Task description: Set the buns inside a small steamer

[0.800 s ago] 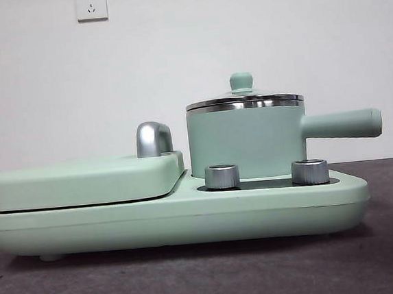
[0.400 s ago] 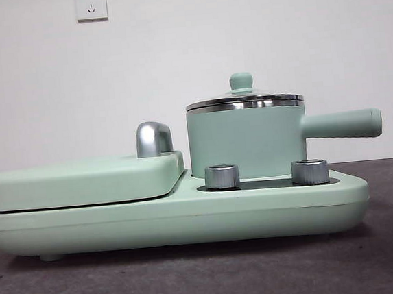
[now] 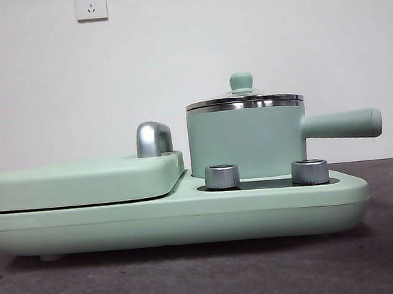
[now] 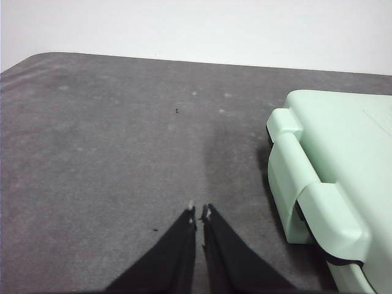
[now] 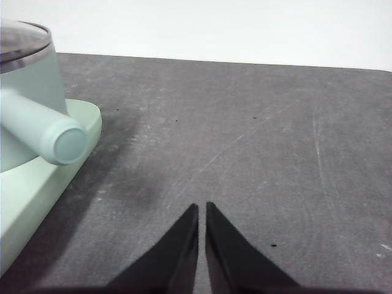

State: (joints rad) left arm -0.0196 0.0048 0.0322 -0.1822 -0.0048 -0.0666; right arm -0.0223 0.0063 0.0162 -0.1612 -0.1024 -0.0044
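Nothing has moved since the earlier front pictures: the appliance, the pot and its lid sit exactly as they did, and no arm has entered that view.

The left gripper (image 4: 199,211) hangs over bare dark-grey table (image 4: 110,153), its two black jaws drawn together with only a hairline slit between the tips and nothing held. Off to its side lies the end of the mint-green cooker base (image 4: 331,184), apart from the jaws.

The right gripper (image 5: 201,208) is likewise closed to a thin slit and empty, above bare table at the other end of the appliance. Near it, but not touching, the small steamer (image 5: 24,86) stands on the base, its long straight handle (image 5: 46,128) pointing out towards the camera.

In the front view the small steamer (image 3: 247,139) stands upright on the right half of the base (image 3: 175,221), lid (image 3: 243,100) on, green knob (image 3: 241,81) on top, handle out to the right. Two steel dials (image 3: 222,176) sit just in front of it. To its left is the flat griddle (image 3: 82,181) with its chrome handle (image 3: 152,138). Two wall sockets (image 3: 91,5) show on the white wall. The buns cannot be seen in any view
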